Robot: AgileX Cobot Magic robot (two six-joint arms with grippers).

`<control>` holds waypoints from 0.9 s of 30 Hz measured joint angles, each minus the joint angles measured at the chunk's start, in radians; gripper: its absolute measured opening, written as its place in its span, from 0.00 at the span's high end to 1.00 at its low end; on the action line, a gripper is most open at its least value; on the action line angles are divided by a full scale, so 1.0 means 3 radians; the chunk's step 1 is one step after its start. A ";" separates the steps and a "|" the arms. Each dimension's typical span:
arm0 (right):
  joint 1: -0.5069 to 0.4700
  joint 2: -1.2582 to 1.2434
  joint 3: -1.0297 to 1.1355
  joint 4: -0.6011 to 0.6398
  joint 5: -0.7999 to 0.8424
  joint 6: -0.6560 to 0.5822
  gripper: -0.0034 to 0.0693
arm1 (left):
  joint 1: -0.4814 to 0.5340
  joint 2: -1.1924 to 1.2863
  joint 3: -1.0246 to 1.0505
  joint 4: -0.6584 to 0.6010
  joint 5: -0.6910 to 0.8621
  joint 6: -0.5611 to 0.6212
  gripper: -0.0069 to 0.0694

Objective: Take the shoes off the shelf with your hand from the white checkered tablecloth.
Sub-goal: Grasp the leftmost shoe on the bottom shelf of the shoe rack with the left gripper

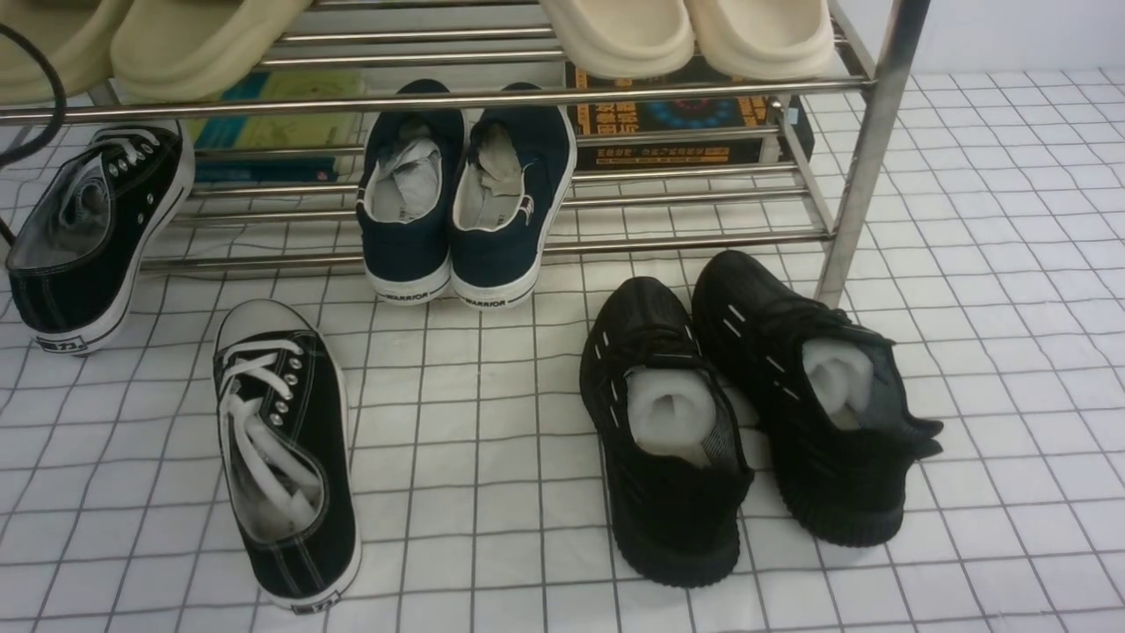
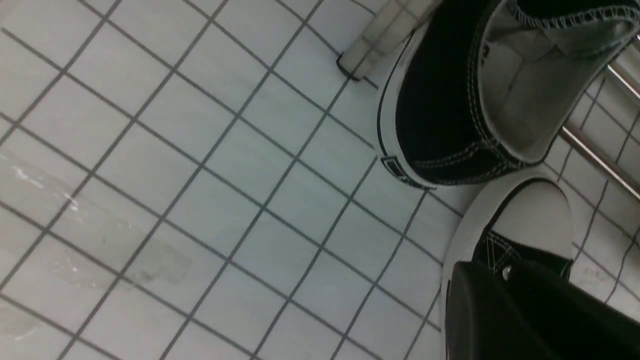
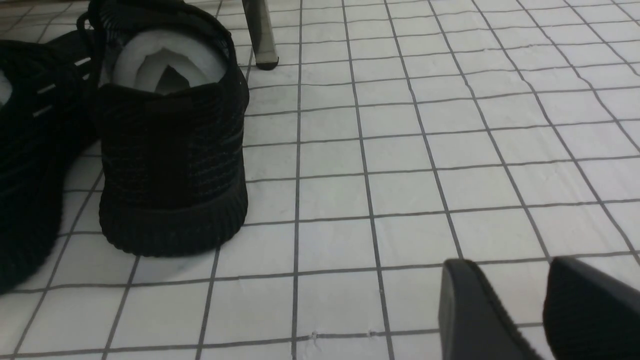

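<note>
Front view, shoes (image 1: 286, 448) apart, near shelf (image 1: 866, 149)

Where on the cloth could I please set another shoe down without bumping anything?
Bare cloth lies between the laced sneaker and the black knit pair, and right of that pair past the rack post. It is crowded along the rack's front, by the navy pair.
</note>
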 joint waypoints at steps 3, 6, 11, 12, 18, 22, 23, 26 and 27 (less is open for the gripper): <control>0.0000 0.0000 0.0000 0.0000 0.0000 0.0000 0.62 | 0.0000 0.0150 0.0000 -0.0007 -0.0183 -0.0049 0.62; 0.0000 0.0000 0.0000 0.0000 0.0000 0.0000 0.62 | 0.0000 0.0319 0.0000 -0.0036 -0.0349 -0.0053 0.49; 0.0000 0.0000 0.0000 0.0002 0.0000 0.0000 0.62 | 0.0000 0.0503 0.0000 -0.0178 -0.0612 -0.0053 0.32; 0.0000 0.0000 0.0000 0.0002 0.0000 0.0000 0.62 | 0.0000 0.0502 0.0000 -0.0195 -0.0619 -0.0053 0.31; 0.0001 0.0000 0.0000 0.0002 0.0000 0.0000 0.62 | 0.0000 0.0540 0.0000 -0.0496 -0.0826 -0.0053 0.27; 0.0007 0.0000 0.0000 0.0002 0.0000 0.0000 0.62 | 0.0000 0.0688 0.0000 -0.0598 -0.0908 -0.0053 0.27; 0.0010 0.0000 0.0000 0.0002 0.0000 0.0000 0.62 | 0.0000 0.0746 0.0000 -0.0604 -0.0919 -0.0053 0.27; 0.0013 0.0000 0.0000 0.0002 0.0000 0.0000 0.62 | 0.0000 0.0886 0.0000 -0.0628 -0.0954 -0.0053 0.27; 0.0013 0.0000 0.0000 0.0002 0.0000 0.0000 0.62 | 0.0000 0.0917 0.0000 -0.0654 -0.0968 -0.0053 0.27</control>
